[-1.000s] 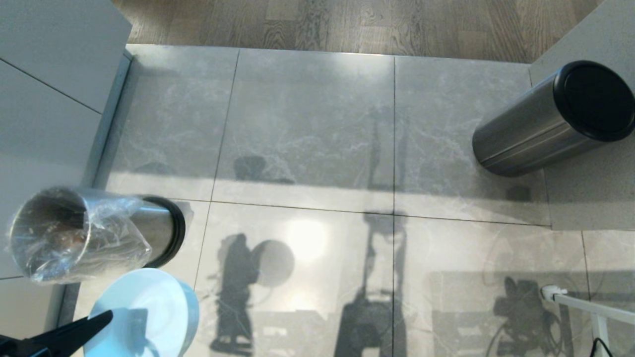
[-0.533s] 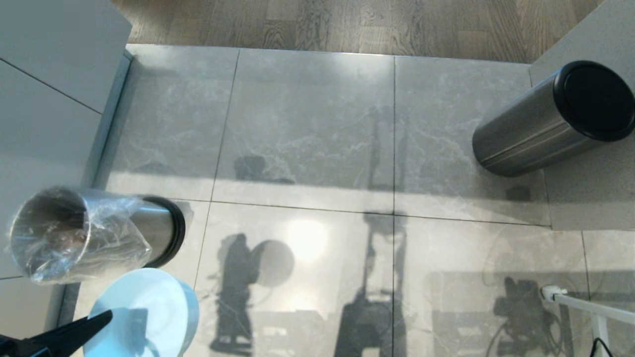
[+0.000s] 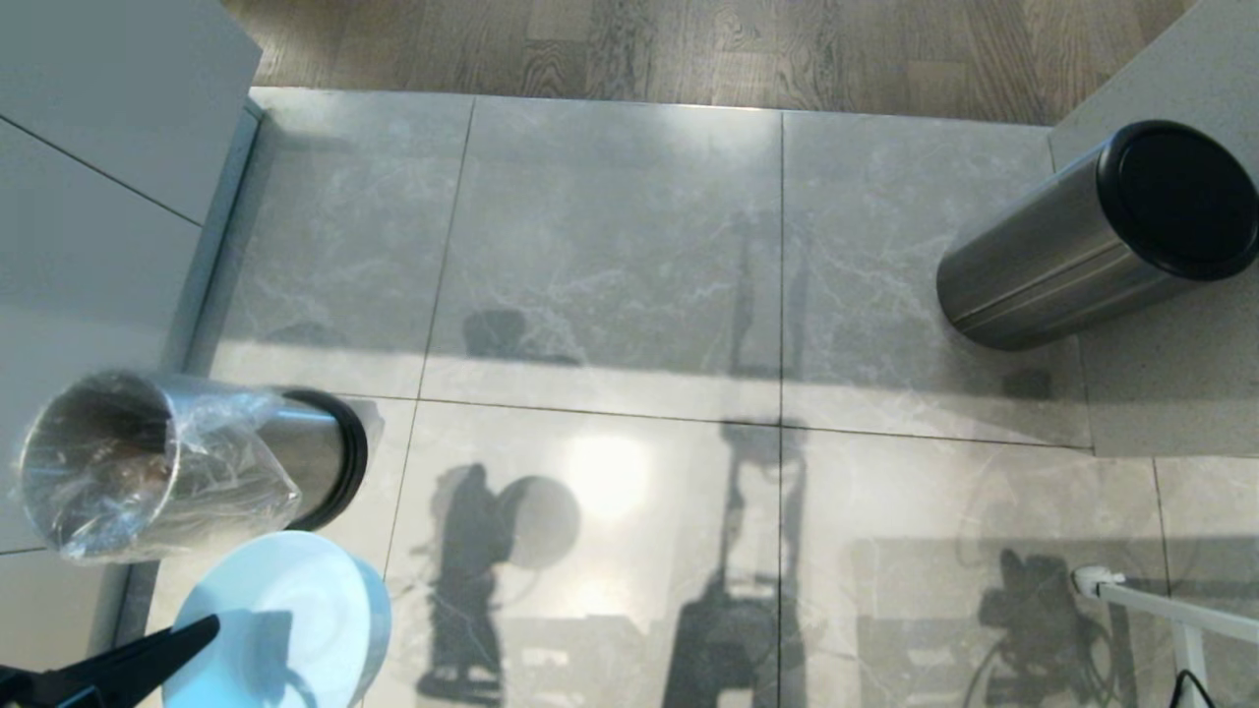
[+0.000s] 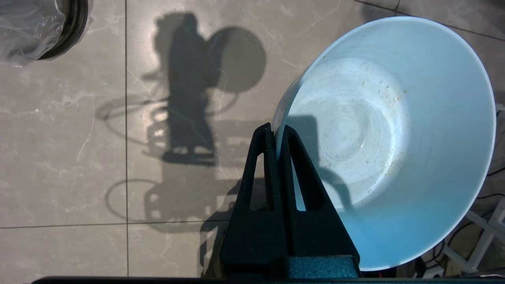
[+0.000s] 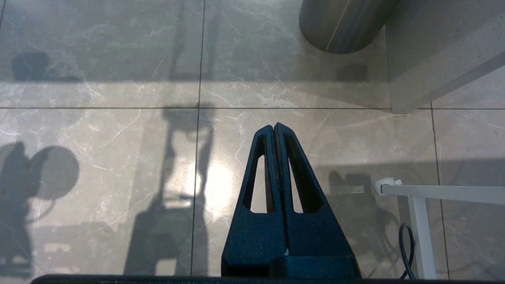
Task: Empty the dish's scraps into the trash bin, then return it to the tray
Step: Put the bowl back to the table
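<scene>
Two steel cylinders on grey marble floor tiles, wood floor beyond. Trash bin [image 3: 148,462] w/ clear liner; dish [image 3: 285,615] just beside it, rim pinched by left gripper [image 4: 277,132]. Left wrist view only: dish inside bare, specks. Right gripper [image 5: 274,128] clenched, nothing held.

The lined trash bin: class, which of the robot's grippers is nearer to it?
Left. The left gripper, pinching the dish, is beside the trash bin; the right gripper hangs over bare floor, apart.

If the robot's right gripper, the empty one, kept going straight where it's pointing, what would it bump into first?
Probably just the tiled floor. The right gripper, shut and empty, points at bare tile. The steel cylinder stands farther on and off to one side, so it likely misses it, though depth is hard to judge.
</scene>
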{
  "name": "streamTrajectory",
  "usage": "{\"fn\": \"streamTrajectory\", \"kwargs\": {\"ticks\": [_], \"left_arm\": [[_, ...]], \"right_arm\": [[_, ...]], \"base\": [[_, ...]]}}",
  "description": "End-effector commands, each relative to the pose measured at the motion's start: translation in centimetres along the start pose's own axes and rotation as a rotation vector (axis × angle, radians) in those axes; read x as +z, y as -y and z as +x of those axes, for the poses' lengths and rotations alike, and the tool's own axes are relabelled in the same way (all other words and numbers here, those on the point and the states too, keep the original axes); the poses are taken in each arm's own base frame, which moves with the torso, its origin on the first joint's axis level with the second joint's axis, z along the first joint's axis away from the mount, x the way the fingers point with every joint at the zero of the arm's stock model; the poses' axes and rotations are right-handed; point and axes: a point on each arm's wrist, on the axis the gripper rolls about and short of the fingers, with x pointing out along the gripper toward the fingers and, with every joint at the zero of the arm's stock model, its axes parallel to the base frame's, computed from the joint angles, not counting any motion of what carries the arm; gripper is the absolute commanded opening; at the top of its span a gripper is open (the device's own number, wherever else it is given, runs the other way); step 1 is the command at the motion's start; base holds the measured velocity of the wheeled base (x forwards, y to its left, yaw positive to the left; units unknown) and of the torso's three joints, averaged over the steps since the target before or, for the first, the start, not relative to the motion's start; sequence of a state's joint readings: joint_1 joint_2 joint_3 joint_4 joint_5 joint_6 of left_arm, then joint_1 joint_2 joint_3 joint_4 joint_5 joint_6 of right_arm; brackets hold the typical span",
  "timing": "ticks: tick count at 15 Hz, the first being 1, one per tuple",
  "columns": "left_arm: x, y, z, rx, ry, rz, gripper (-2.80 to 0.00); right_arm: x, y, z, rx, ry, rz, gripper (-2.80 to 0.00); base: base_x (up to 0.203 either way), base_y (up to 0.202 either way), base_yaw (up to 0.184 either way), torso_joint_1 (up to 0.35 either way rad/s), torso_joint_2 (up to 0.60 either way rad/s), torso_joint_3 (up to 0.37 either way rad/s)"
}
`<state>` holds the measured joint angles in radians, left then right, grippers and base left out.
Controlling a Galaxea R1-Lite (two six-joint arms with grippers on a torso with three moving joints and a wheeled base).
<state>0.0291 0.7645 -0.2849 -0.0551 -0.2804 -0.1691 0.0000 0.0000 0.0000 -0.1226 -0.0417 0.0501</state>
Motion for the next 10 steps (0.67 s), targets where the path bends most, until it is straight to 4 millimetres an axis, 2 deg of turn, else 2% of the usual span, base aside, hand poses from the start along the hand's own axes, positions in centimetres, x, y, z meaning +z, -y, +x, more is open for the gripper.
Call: {"fn": "streamTrajectory", "kwargs": {"ticks": [1, 10], "left_arm": [[0.04, -0.03, 0.06, 0.001, -0.001, -0.003, -2.80], [0.05, -0.11, -0.01, 0.016, 0.006, 0.011, -2.80]], "right_arm": [[0.00, 0.00, 0.00, 0.000, 0.000, 0.001, -2.80], [0.02, 0.00, 0.00, 0.000, 0.002, 0.001, -2.80]], "base": [[0.000, 0.000, 0.000, 0.000, 0.00, 0.000], [0.000, 0.000, 0.000, 0.000, 0.00, 0.009]]}}
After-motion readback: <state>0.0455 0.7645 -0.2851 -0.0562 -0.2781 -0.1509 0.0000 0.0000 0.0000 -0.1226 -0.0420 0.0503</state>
